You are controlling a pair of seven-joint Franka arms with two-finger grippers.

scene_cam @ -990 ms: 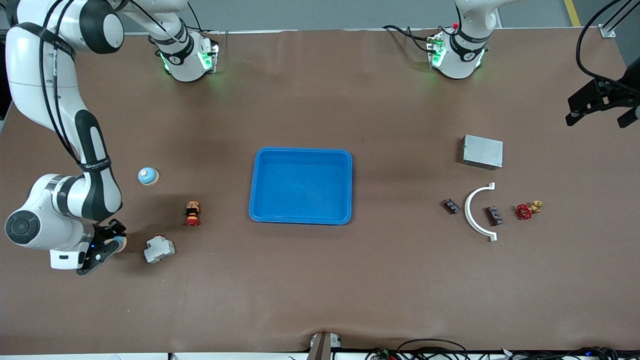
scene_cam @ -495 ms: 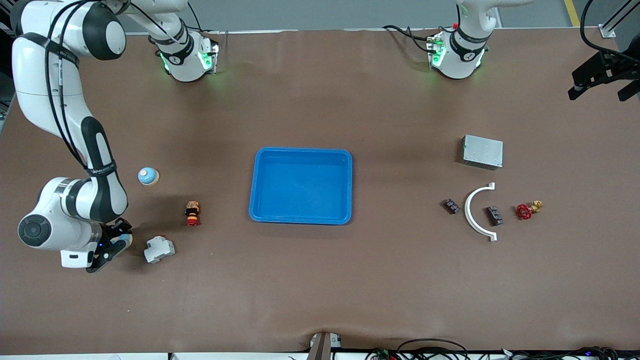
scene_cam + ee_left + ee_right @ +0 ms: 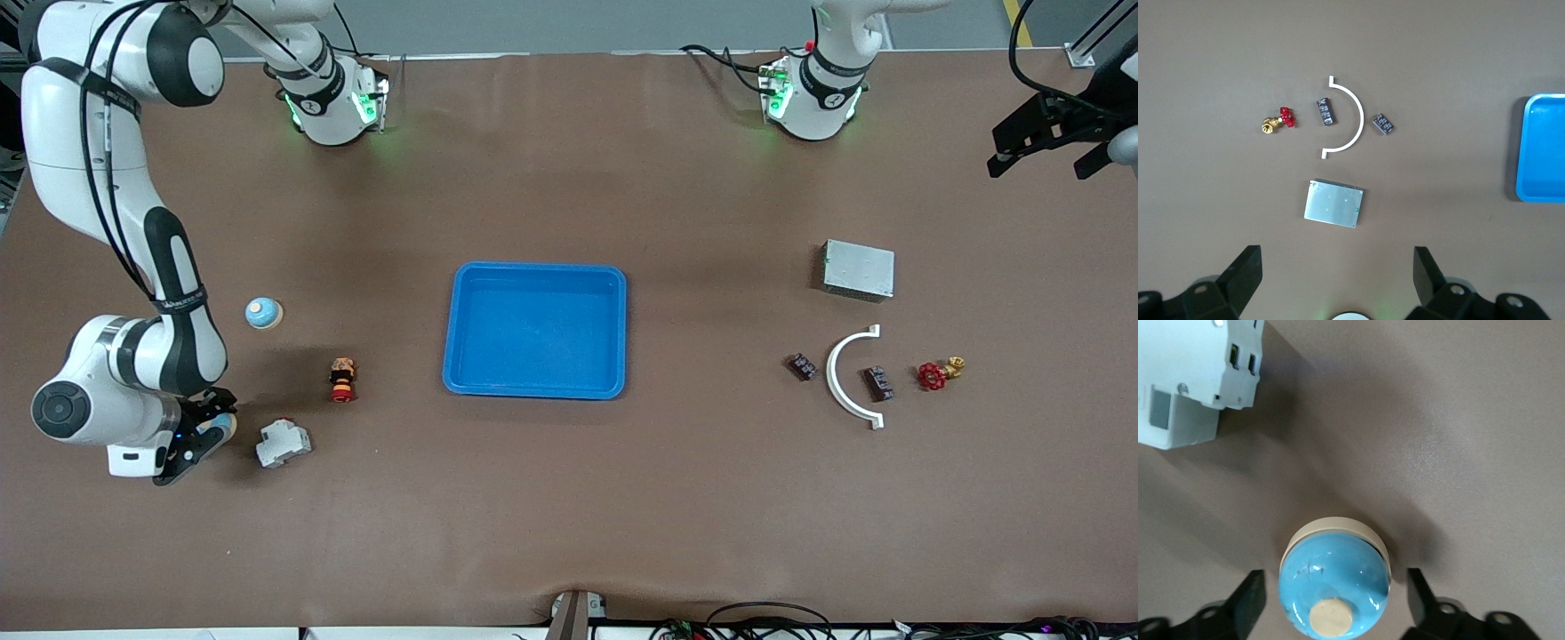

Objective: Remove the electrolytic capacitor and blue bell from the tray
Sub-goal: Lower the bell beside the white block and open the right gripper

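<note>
Blue plastic, shallow and bare, the tray (image 3: 534,329) sits mid-bench with nothing left inside it, so the removal part of the job looks done or nearly so. The step in hand is the release of the blue bell (image 3: 1335,583): in the right wrist view it stands on the brown bench between the right gripper (image 3: 1331,603), whose jaws are spread wide on either side and clear of its dome, gripping nothing. In the front view that gripper (image 3: 200,433) is low at the right arm's end of the bench, just beside a white circuit breaker (image 3: 284,442).

A second blue bell (image 3: 263,312) rests farther from the front camera, well apart from the tray. A small red, black and tan cylinder (image 3: 341,379), possibly the electrolytic capacitor, stands between the breaker and the tray; I cannot confirm what it is.

The left gripper (image 3: 1049,142) waits high over the left arm's end of the bench, jaws fully apart and empty. Its wrist view looks down on a grey metal box (image 3: 1333,203), a white curved bracket (image 3: 1349,118), two small dark components and a red-handled brass valve (image 3: 1279,121).

Next, I judge, the right arm must lift straight up so neither jaw nudges the bell, then retreat.
</note>
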